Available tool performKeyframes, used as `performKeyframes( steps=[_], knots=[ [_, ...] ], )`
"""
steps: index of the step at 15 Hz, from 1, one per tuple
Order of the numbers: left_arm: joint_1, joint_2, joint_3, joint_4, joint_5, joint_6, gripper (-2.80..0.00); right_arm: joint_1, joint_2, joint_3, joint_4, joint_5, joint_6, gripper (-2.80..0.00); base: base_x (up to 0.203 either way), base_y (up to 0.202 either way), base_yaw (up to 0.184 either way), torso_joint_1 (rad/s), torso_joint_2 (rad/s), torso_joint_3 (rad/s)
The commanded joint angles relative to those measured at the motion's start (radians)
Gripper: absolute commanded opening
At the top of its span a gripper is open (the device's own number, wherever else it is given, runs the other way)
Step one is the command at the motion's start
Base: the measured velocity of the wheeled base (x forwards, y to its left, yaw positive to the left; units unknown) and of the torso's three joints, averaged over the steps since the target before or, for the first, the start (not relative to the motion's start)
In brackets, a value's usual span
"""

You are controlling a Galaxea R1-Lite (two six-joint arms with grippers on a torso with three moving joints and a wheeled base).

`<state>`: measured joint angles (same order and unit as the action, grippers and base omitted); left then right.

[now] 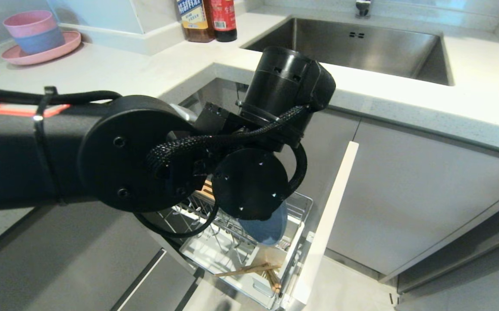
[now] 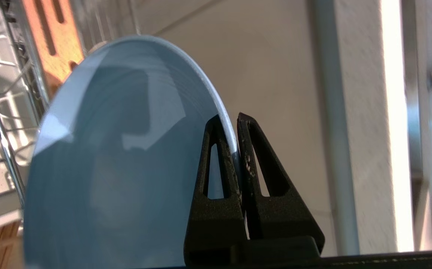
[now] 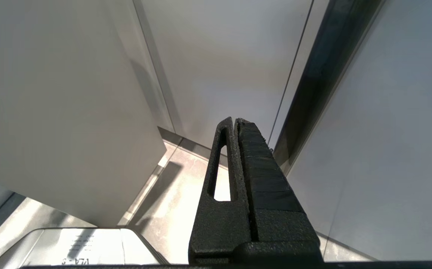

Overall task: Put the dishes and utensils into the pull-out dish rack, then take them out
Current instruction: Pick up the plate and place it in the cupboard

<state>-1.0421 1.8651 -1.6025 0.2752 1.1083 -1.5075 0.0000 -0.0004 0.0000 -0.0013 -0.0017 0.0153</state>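
One pull-out dish rack [image 1: 295,216], a chrome wire basket with a narrow white door front, stands drawn out of the grey cabinet below the pale stone counter [image 1: 469,103]; everything below is placed against this rack. The left gripper [image 2: 237,119] is pinched closed on the rim of one large round pale blue plate [image 2: 119,157], which is held tilted in the air over the rack, partly hidden in the head view by the black left arm [image 1: 146,155] reaching over the basket. Behind the plate, at the rack's inner end, one slotted wooden knife block [image 2: 53,41] shows. At the rack's outer end, near the door front, a pair of thin light wooden chopsticks [image 1: 249,270] lies tilted across the white plastic cutlery holder [image 1: 256,287]; a second bundle of brown sticks [image 1: 274,280] stands in the holder just beside them, and whether these are more chopsticks cannot be told.

Above the rack on the counter sit one steel sink [image 1: 353,47], two bottles [image 1: 208,19] side by side, and well apart from the rack one pink plate [image 1: 42,49] carrying two stacked bowls [image 1: 33,30], pink in blue.

The right gripper [image 3: 235,121] hangs away from the rack beside plain cabinet fronts, its two fingers pressed together on nothing.
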Motion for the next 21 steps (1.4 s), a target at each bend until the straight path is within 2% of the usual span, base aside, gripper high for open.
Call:
performKeyframes(
  steps=[1, 4, 8, 14, 21],
  knots=[
    [0.033, -0.004, 0.024, -0.001, 0.006, -0.020, -2.80, 0.000, 0.000, 0.002, 0.000, 0.000, 0.000, -2.80, 0.000, 0.000, 0.000, 0.000, 0.00, 0.000],
    [0.074, -0.029, 0.080, -0.032, 0.007, -0.050, -2.80, 0.000, 0.000, 0.002, 0.000, 0.000, 0.000, -2.80, 0.000, 0.000, 0.000, 0.000, 0.00, 0.000],
    [0.087, -0.037, 0.087, -0.041, 0.007, -0.073, -2.80, 0.000, 0.000, 0.002, 0.000, 0.000, 0.000, -2.80, 0.000, 0.000, 0.000, 0.000, 0.00, 0.000],
    [0.148, -0.015, 0.096, -0.103, 0.005, -0.074, -2.80, 0.000, 0.000, 0.002, 0.000, 0.000, 0.000, -2.80, 0.000, 0.000, 0.000, 0.000, 0.00, 0.000],
    [0.170, 0.022, 0.115, -0.134, 0.005, -0.076, -2.80, 0.000, 0.000, 0.002, 0.000, 0.000, 0.000, -2.80, 0.000, 0.000, 0.000, 0.000, 0.00, 0.000]
  ],
)
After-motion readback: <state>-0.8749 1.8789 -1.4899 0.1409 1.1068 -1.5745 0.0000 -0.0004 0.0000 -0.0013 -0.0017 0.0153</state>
